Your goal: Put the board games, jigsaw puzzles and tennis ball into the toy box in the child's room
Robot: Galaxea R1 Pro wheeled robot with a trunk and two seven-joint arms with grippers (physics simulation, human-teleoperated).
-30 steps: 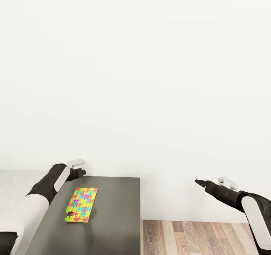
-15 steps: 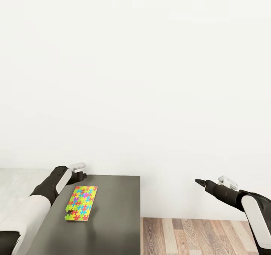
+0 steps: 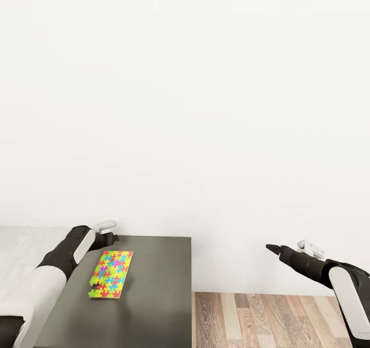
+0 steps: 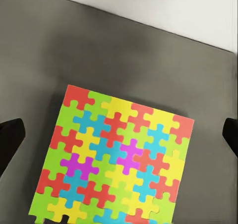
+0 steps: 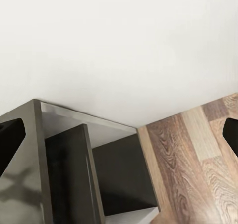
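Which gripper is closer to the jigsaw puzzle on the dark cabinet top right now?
Left. The left gripper hovers over the jigsaw puzzle's far end, fingers spread wide. The right gripper hangs over the wood floor, well off to the side.

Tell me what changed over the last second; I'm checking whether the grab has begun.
The whole head view drifted slightly, so the camera moved. The left claw hangs open above the jigsaw puzzle as before; the puzzle lies untouched on the dark cabinet top. Right claw unchanged.

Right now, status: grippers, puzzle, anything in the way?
Left gripper open, above jigsaw puzzle. Right gripper open, empty, off past the dark cabinet top. Puzzle flat on cabinet, nothing on it.
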